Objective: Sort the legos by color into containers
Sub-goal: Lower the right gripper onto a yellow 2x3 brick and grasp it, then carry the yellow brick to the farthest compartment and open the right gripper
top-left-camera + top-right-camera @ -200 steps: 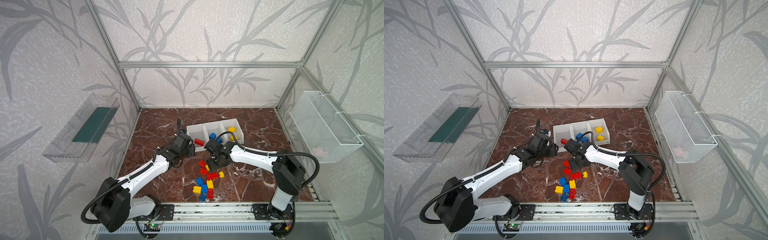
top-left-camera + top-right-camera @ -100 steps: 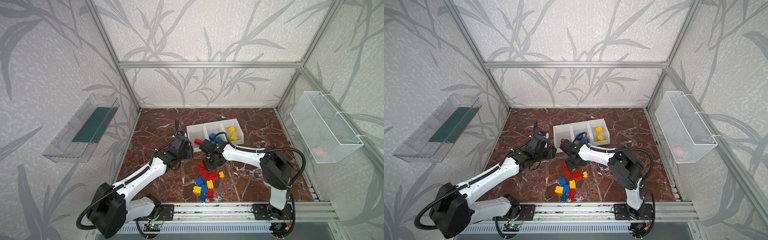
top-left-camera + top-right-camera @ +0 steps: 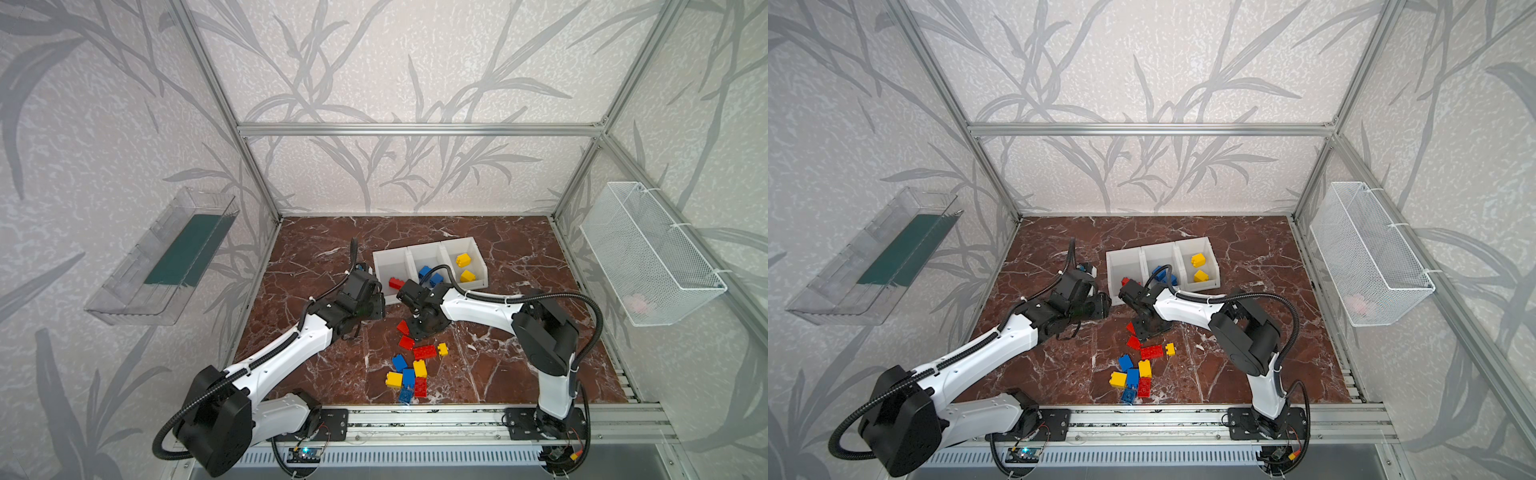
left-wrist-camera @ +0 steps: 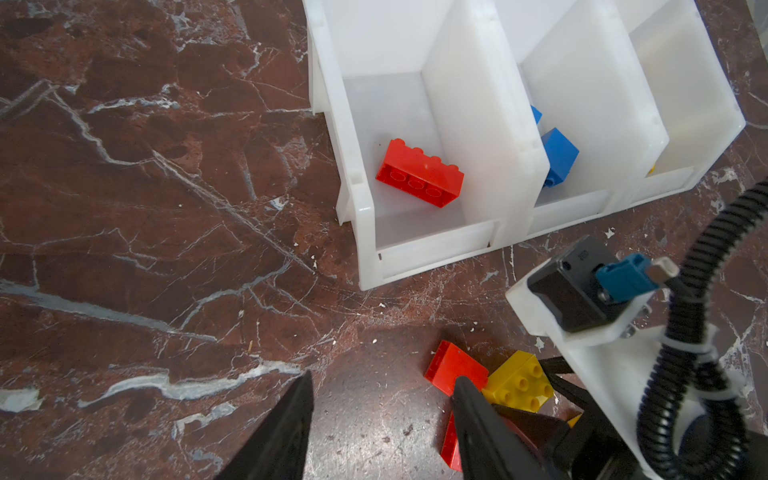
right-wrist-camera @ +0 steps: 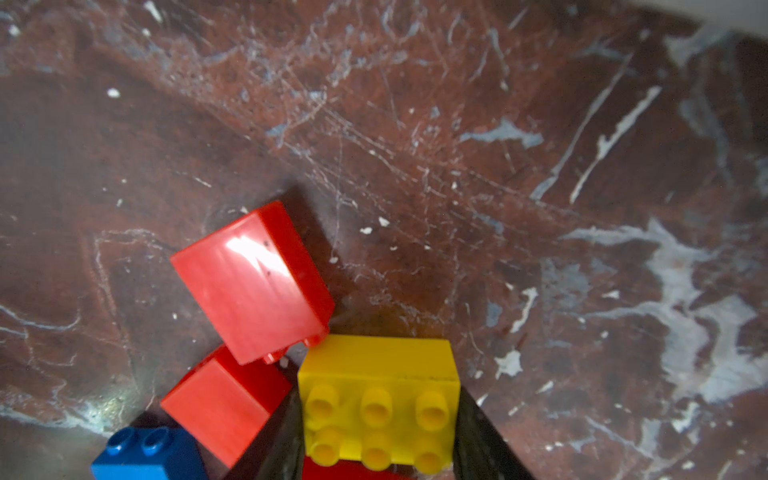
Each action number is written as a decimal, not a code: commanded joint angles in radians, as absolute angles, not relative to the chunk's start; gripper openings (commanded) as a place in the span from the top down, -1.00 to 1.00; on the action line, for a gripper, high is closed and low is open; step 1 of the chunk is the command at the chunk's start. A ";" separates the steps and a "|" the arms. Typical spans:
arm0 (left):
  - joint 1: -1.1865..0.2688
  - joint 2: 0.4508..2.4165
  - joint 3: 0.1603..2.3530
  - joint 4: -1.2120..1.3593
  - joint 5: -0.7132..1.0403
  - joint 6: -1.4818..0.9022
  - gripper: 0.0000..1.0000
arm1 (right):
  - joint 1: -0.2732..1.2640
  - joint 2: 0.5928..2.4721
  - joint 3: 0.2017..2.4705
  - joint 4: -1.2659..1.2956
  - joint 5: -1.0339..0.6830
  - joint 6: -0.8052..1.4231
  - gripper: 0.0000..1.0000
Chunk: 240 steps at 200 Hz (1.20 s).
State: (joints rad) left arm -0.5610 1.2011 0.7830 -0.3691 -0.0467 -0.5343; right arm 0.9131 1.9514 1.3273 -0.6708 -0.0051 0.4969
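Right gripper (image 5: 378,436): down at the far end of the loose pile; its two dark fingers (image 5: 274,449) stand tight against both sides of a yellow brick (image 5: 378,399), studs up, so the jaws are clamped on that brick
Yellow brick: squarely between the fingertips, low at the table (image 3: 519,249); two red bricks touch it on one side, the nearer red brick (image 5: 253,282) tilted on its edge; a blue brick (image 5: 145,453) sits just beyond them
Left gripper (image 4: 380,395): jaws apart with bare marble between them, holding nothing; it hovers just left of the right gripper, near the front of the bins
Bins: white container (image 3: 478,249) with three compartments side by side; left one holds a red brick (image 4: 419,172); middle holds blue bricks (image 3: 430,275); right holds two yellow bricks (image 3: 464,266)
Pile: remaining bricks (image 3: 409,374) lie nearer than the gripper, red, blue and yellow mixed, several touching
View differences: right wrist view shows the clamp on the yellow brick plainly; in both top views the gripper body hides that brick entirely; left wrist view catches the brick from the side, beside a red one, and looks into the red compartment; only the top views show the whole pile and the yellow compartment
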 commanded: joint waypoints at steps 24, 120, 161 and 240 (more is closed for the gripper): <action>-0.557 1.186 0.817 -0.398 -0.057 -0.530 -0.14 | 0.902 1.946 1.322 -0.676 0.005 0.492 0.17; -0.554 1.164 0.805 -0.412 -0.057 -0.532 -0.14 | 0.602 1.713 1.468 -0.807 0.104 0.233 0.19; -0.554 1.159 0.801 -0.412 -0.045 -0.542 -0.14 | 0.442 1.794 1.596 -0.770 0.039 0.211 0.19; -0.554 1.035 0.750 -0.442 -0.078 -0.560 -0.14 | 0.333 1.988 1.779 -0.836 -0.085 0.219 0.17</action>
State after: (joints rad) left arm -0.5606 1.0836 0.7803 -0.4072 -0.0441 -0.5461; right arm 0.3408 1.9678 1.7309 -0.7940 -0.0242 0.2329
